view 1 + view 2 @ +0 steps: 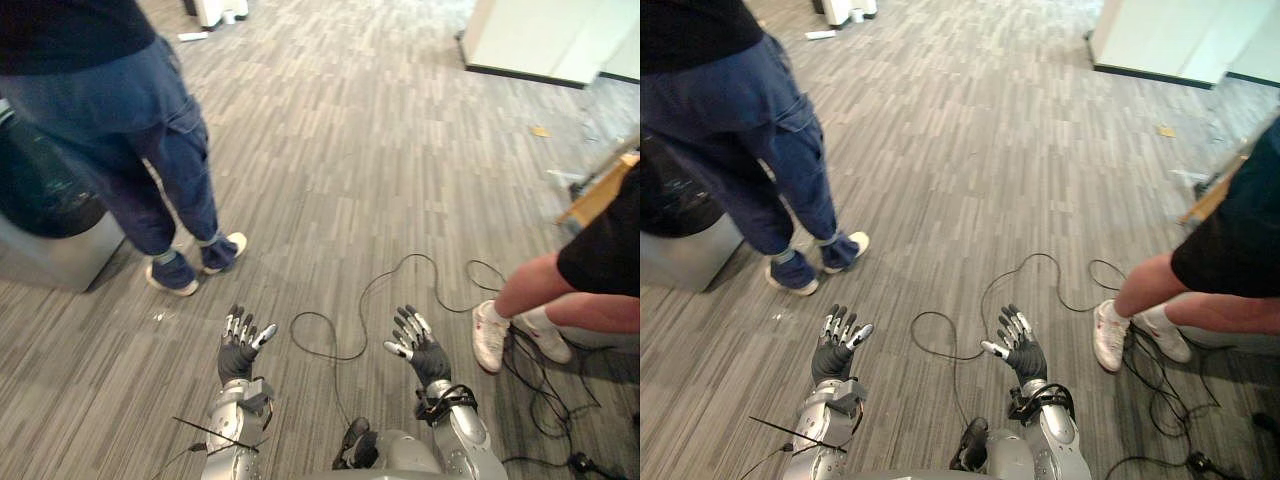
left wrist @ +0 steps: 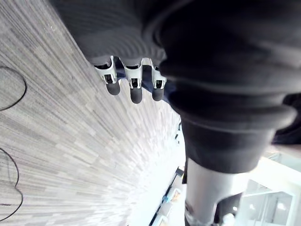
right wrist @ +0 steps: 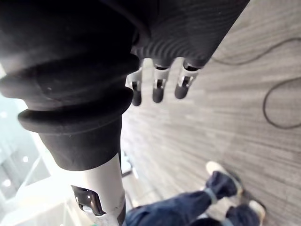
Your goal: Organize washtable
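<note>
Left eye view: left hand and right hand both raised side by side, well apart, fingers straight and spread wide, holding nothing, over a grey striped plank floor. One person in dark blue trousers and white shoes stands at far left, beside a dark rounded object on a grey base. A second person at right, bare legs, white shoes. White panel at far right. Right eye view: same layout, both hands spread and empty, white-shoed person just right of the right hand. Left wrist view: dark ribbed cover close up, left fingers out straight, floor past them, nothing held. Right wrist view: right fingers straight, nothing between them, floor beyond, blue trousers and a white shoe past them. Cannot tell where the washtable is.
</note>
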Tool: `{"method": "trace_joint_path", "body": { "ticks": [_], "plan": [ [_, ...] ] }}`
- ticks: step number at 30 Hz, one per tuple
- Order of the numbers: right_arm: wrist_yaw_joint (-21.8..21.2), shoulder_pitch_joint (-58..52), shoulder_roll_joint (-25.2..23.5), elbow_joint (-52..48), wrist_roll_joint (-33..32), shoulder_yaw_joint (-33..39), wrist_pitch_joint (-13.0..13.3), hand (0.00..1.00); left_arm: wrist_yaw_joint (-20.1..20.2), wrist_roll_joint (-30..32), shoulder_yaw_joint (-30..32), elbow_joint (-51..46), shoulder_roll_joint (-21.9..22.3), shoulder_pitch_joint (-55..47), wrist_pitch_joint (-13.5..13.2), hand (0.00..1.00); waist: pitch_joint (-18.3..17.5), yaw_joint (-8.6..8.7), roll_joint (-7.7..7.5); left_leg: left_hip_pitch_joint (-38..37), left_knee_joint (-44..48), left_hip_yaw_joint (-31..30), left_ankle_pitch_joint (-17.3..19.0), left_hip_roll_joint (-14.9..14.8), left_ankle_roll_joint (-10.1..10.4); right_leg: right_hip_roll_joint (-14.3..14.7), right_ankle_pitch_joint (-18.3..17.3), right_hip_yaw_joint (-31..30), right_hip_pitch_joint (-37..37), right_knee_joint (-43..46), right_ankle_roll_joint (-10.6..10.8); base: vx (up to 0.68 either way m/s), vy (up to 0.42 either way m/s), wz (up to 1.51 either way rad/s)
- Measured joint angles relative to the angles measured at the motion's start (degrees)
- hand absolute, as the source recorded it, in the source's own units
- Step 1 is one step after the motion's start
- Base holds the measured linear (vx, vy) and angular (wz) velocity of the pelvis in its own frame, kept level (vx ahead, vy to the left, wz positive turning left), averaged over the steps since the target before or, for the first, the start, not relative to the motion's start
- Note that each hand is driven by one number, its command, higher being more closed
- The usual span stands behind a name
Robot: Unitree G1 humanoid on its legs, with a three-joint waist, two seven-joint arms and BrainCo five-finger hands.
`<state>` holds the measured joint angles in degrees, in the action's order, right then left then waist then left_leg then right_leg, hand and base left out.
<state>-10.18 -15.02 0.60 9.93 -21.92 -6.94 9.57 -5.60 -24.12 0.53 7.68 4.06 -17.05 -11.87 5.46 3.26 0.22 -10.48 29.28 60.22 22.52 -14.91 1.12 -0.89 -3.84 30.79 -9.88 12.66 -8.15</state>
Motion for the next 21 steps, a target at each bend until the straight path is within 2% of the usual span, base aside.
{"method": "trace_joint_path", "body": {
  "ticks": [1, 2, 5, 7, 8, 9, 10, 11, 12, 13, 14, 15, 16, 17, 18, 19, 20, 21],
  "plan": [
    [-0.18, 0.25, 0.06, 0.64, 0.0, -0.11, -0.08, 0.0, 0.1, 0.02, -0.05, 0.17, 0.01, -0.12, 0.1, 0.0, 0.13, 0.43, 0.31, 0.0, -1.92, 1.37, -0.31, -0.94, 1.76, 0.49, 0.34, -1.59, -0.07, -0.15, 0.18, 0.03, 0.044, -0.82],
    [-0.26, 0.02, 0.47, 0.67, 0.01, -0.25, -0.17, 0.0, 0.45, 0.05, -0.45, 0.58, 0.04, -0.6, 0.3, 0.0, -0.27, 0.92, 1.11, -0.42, -2.28, 1.93, -0.93, -0.53, 3.28, 1.21, 1.46, -3.13, -0.16, -0.94, 1.46, 0.02, 0.096, -0.75],
    [-0.81, -1.09, 0.58, 0.67, 0.02, -0.85, -0.54, 0.0, 0.53, 0.04, -0.33, 1.15, 0.05, -0.59, 0.3, 0.0, -0.36, 2.23, 1.55, -1.1, 1.06, 4.4, -1.9, -0.94, 3.4, 2.12, 3.24, -7.26, -0.35, -2.46, 2.61, 0.02, 0.121, -0.78],
    [-1.35, -1.37, 0.99, 0.65, 0.03, -0.79, -1.03, 0.0, 0.57, -0.02, -0.48, 2.4, 0.04, -0.23, 0.33, 0.0, -0.44, 2.25, 1.07, -0.81, 8.26, 4.31, -6.25, -2.12, 1.86, 1.75, 3.87, -11.43, 0.07, -3.16, 3.33, 0.05, 0.119, -0.94],
    [-1.34, -1.49, 1.14, 0.63, 0.03, -0.72, -1.03, 0.0, 0.58, -0.03, -0.47, 2.73, 0.04, -0.23, 0.33, 0.0, -0.36, 2.28, 0.99, -0.7, 11.07, 3.95, -8.14, -2.85, 0.58, 1.77, 4.06, -12.78, 0.51, -3.56, 3.62, 0.12, 0.055, -1.06],
    [-1.32, -2.25, 1.44, 0.45, 0.02, -0.6, -1.02, 0.0, 0.59, -0.03, -0.26, 3.63, 0.02, -0.28, 0.32, 0.0, -0.21, 2.27, 1.08, 1.4, 18.85, -0.14, -14.92, -5.11, -3.99, 2.19, 4.25, -16.07, 1.84, -4.77, 3.91, 0.13, 0.027, -0.98],
    [-1.32, -2.4, 1.69, 0.31, 0.01, -0.62, -1.02, 0.0, 0.59, -0.04, -0.17, 3.83, 0.01, -0.47, 0.33, 0.0, -0.16, 2.25, 1.15, 3.01, 21.98, -3.05, -18.87, -5.77, -5.93, 2.23, 4.21, -17.56, 2.39, -5.3, 3.83, 0.15, 0.037, -1.31],
    [-1.34, -2.93, 1.78, 0.09, 0.02, -0.91, -1.02, 0.0, 0.6, -0.1, 0.25, 4.05, -0.43, -1.04, 0.28, 0.0, 0.15, 1.98, 0.77, 7.49, 27.98, -10.57, -28.03, -6.54, -9.47, 1.8, 4.55, -21.26, 3.39, -6.35, 3.7, 0.15, 0.14, -1.27],
    [-1.21, -2.78, 1.73, -0.13, 0.0, -0.54, -1.0, 0.0, 0.66, -0.32, 0.49, 4.06, -0.62, -1.44, 0.23, 0.0, 0.58, 1.76, 1.76, 13.84, 35.04, -21.01, -23.44, -6.75, -11.15, 2.46, 4.8, -23.72, 3.59, -6.25, 4.16, 0.17, 0.218, -1.33],
    [-1.15, -2.77, 1.61, -0.13, 0.0, -0.43, -1.01, 0.0, 0.7, -0.46, 0.47, 4.03, -0.7, -1.5, 0.23, 0.0, 0.92, 1.43, 1.94, 16.72, 37.65, -26.23, -20.32, -6.48, -10.73, 2.89, 4.78, -25.64, 3.6, -6.06, 4.16, 0.19, 0.297, -1.46],
    [-1.16, -2.79, 1.35, -0.12, 0.0, -0.74, -1.0, 0.0, 0.71, -0.46, 0.48, 4.01, -0.86, -1.9, 0.25, 0.0, 1.35, 0.31, 1.92, 21.38, 40.18, -36.09, -15.76, -4.96, -8.32, 3.06, 4.63, -29.34, 3.66, -5.64, 4.4, 0.15, 0.242, -1.28],
    [-1.18, -2.82, 1.18, -0.15, 0.01, -1.0, -0.98, 0.0, 0.71, -0.45, 0.47, 4.01, -0.89, -2.24, 0.26, 0.0, 1.79, -0.28, 1.24, 23.15, 40.27, -40.18, -14.34, -4.22, -6.88, 2.91, 4.43, -31.15, 3.69, -5.45, 4.73, 0.13, 0.251, -1.52],
    [-1.19, -2.82, 0.53, -0.1, 0.0, -1.14, -0.93, 0.0, 0.74, -0.45, 0.43, 3.98, -0.84, -2.7, 0.25, 0.0, 2.46, -1.12, 0.61, 25.3, 35.48, -46.29, -14.03, -3.76, -5.75, 2.25, 3.96, -34.15, 3.76, -4.49, 6.71, 0.1, 0.271, -1.17],
    [-1.22, -3.34, 0.59, 0.04, 0.0, -1.76, -0.78, 0.0, 0.78, -0.46, 0.1, 4.04, -0.55, -3.34, 0.23, 0.0, 3.0, -0.83, 0.84, 24.43, 22.0, -50.18, -16.7, -3.83, -3.11, 1.61, 2.82, -36.14, 3.45, -3.32, 8.99, 0.08, 0.271, -1.12],
    [-1.12, -3.48, 1.11, 0.8, 0.01, -2.28, -0.98, 0.0, 0.87, -0.47, 0.01, 4.62, 0.07, -3.63, 0.36, 0.0, 3.11, -1.12, 0.41, 22.2, 19.91, -49.57, -16.3, -1.43, -1.52, 1.12, 1.99, -37.82, 3.14, -2.31, 11.09, 0.11, 0.255, -0.75],
    [-1.22, -4.17, 1.07, 1.04, 0.03, -3.32, -1.04, 0.0, 1.03, -0.48, 0.21, 4.62, 0.23, -4.33, 0.32, 0.0, 2.61, -0.78, -0.27, 21.43, 17.69, -49.57, -16.44, 0.71, -1.3, 1.19, -0.36, -39.45, 2.13, -0.13, 12.68, 0.18, 0.149, -0.38],
    [-1.28, -4.95, 0.78, 0.64, 0.02, -3.77, -1.01, 0.0, 1.22, -0.47, 0.15, 3.82, 0.23, -4.37, 0.33, 0.0, 2.5, -0.64, -0.76, 21.86, 17.37, -50.22, -16.69, 2.83, -1.27, 1.01, 0.01, -40.06, 2.42, 0.35, 11.25, 0.25, 0.124, -0.07],
    [-1.29, -4.46, 0.68, 0.97, 0.05, -4.37, -0.95, 0.0, 1.7, -0.41, -0.62, 2.19, -0.37, -4.43, 0.15, 0.0, 1.81, -0.88, -1.47, 21.61, 10.27, -53.23, -8.9, 5.96, -0.47, -1.2, 0.83, -40.08, 2.4, -1.65, 11.63, 0.19, 0.097, 0.16]
  ]
}}
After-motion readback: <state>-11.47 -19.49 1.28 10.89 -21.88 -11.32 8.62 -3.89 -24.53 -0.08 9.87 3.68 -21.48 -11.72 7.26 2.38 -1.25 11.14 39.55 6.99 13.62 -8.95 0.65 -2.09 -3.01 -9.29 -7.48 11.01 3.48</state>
